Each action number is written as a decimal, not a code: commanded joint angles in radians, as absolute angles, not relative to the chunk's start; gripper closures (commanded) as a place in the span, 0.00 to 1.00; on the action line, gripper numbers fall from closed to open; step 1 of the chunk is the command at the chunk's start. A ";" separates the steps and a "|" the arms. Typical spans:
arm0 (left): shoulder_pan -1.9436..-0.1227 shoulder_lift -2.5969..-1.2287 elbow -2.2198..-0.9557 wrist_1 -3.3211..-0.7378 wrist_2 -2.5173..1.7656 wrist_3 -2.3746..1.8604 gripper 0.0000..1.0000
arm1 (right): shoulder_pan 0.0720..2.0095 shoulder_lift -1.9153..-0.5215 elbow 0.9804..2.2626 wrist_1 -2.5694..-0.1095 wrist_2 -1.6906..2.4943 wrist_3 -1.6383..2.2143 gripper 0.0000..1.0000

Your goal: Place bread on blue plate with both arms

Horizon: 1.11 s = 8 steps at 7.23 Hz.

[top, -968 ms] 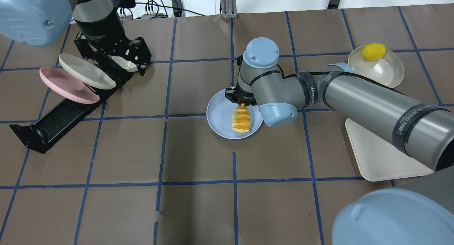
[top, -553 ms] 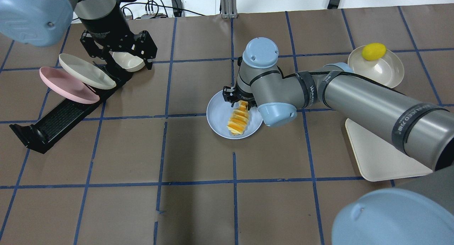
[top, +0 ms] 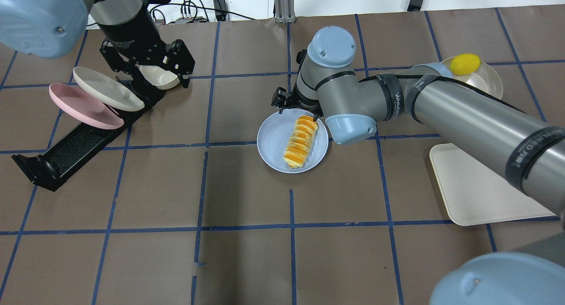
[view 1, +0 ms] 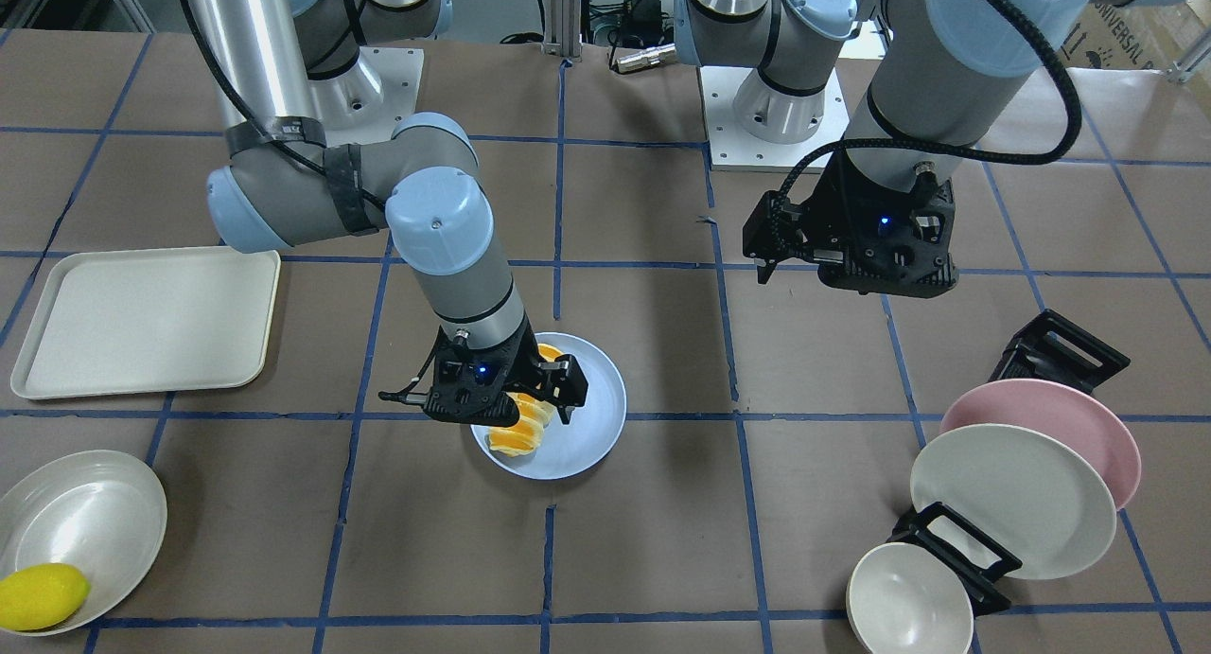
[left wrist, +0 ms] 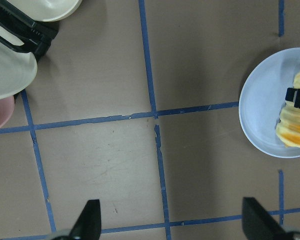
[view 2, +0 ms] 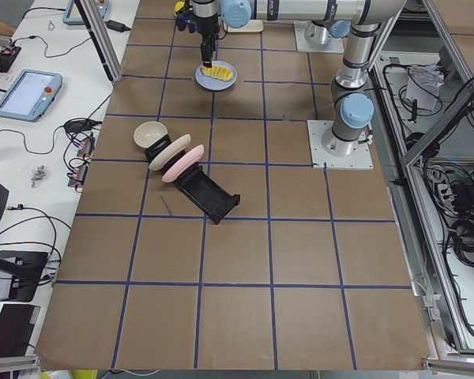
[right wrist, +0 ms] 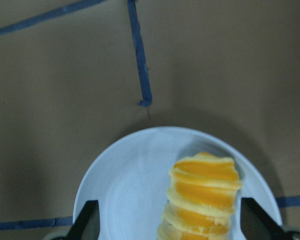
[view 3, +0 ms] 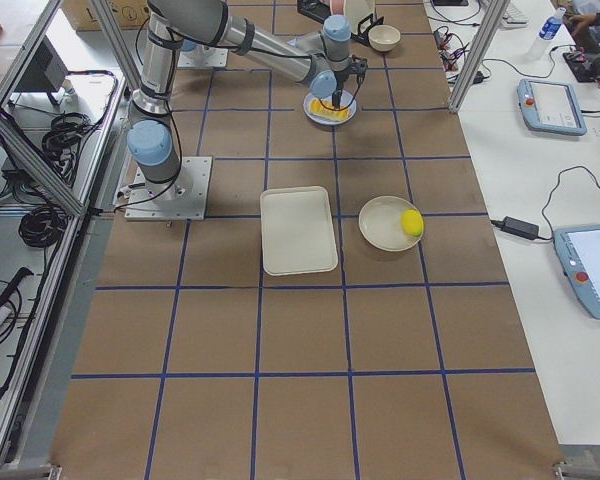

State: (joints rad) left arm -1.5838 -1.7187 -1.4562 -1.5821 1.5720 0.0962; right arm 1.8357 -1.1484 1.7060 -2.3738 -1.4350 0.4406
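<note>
**Front-facing view.**
- My right hand (view 1: 516, 398): fingers spread wide, gripping nothing, hanging just above the blue plate (view 1: 602, 417).
- The bread (view 1: 517, 436): lies flat on that plate, partly hidden under the hand.
- The plate sits on the desk (view 1: 662, 540), near its middle.
- My left hand (view 1: 856, 261): raised over bare desk, well apart from the plate, on the side of the dish rack (view 1: 1067, 349).

**Overhead view.**
- Bread: long axis runs from my side of the plate away from me, tipped a little to the right.
- Right hand: over the far end of the loaf, at the plate's far rim. The forearm reaches in from the right and the wrist points down.
- The right arm is by far the nearer to the bread.
- Left hand: near the rack's far end, close to the cream plate (top: 106, 91) and the pink plate (top: 81, 108).

**Side views.**
- Bread: a small orange streak on the plate.
- Both hands are too small to judge.

**Left wrist view.**
- Fingers wide, with only desk between them.
- Plate and bread sit at the right edge, off to the side.

**Right wrist view.**
- Both fingertips stand at the lower corners, wide apart.
- The bread lies below and between them, touching neither as far as I can tell.
- Its long axis runs crosswise to the line joining my fingers.

**Judgement.**
- The bread appears placed.
- The next move is a straight lift with the fingers apart, so neither tip drags the loaf.
</note>
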 commanded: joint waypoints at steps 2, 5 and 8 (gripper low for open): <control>-1.583 -1.717 -1.457 -1.578 1.572 0.101 0.00 | 1.711 -1.232 1.638 -2.344 -1.569 -0.018 0.00; -1.595 -1.713 -1.460 -1.578 1.574 0.083 0.00 | 1.562 -1.353 1.670 -2.211 -1.657 -0.037 0.00; -1.597 -1.703 -1.463 -1.585 1.577 0.083 0.00 | 1.532 -1.544 1.651 -1.724 -1.649 0.009 0.00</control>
